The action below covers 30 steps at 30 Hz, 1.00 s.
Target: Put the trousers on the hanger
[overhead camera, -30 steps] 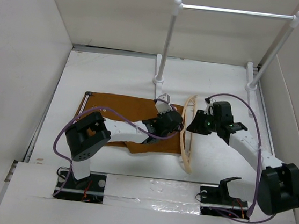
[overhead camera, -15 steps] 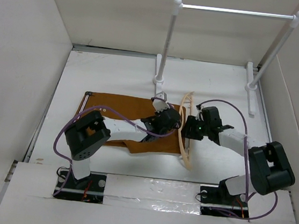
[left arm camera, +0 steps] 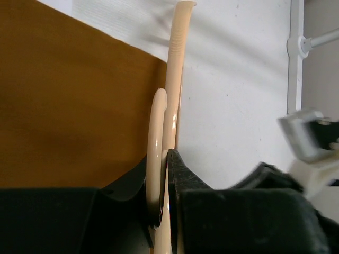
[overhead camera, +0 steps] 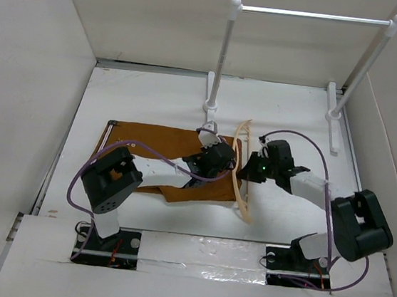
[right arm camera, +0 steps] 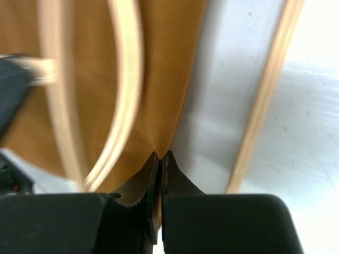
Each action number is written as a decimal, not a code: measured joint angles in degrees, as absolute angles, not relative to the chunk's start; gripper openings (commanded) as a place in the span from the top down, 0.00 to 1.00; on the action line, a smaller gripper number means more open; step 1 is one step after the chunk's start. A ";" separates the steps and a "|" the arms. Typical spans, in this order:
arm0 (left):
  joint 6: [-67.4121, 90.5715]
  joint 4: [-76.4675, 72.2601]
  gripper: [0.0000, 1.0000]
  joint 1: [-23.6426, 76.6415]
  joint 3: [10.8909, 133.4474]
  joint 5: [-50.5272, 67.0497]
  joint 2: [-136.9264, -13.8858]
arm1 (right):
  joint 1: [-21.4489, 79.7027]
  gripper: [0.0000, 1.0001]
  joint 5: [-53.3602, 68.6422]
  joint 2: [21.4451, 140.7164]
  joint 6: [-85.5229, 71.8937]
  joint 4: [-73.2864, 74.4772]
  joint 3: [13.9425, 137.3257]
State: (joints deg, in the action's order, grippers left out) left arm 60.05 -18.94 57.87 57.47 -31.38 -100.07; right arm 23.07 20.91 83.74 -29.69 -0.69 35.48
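Right hand (right arm camera: 160,156) moved in from the desk's (overhead camera: 147,92) right side; now clenched on the trousers' (overhead camera: 152,142) right edge. Left hand (left arm camera: 162,159): grasping hanger (overhead camera: 242,205), which stands along that same edge. Trousers: flat, mid-desk, toward the left.

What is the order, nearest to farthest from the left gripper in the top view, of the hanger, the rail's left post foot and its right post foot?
1. hanger, clamped in the left gripper itself.
2. left post foot, just behind, at the back.
3. right post foot, far off at the back right.
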 measured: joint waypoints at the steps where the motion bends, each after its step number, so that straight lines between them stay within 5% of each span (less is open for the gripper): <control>1: 59.90 -19.09 1.00 57.80 56.88 -31.40 -99.63 | 22.57 1.00 20.91 81.73 -29.54 0.32 35.46; 12: 56.38 -18.48 1.00 56.12 50.78 -32.64 -93.10 | 7.09 1.00 21.34 65.32 -22.57 14.37 36.18; 30: 53.32 -7.46 1.00 56.49 41.85 -35.38 -76.95 | -10.50 1.00 23.81 62.13 -19.25 22.76 38.83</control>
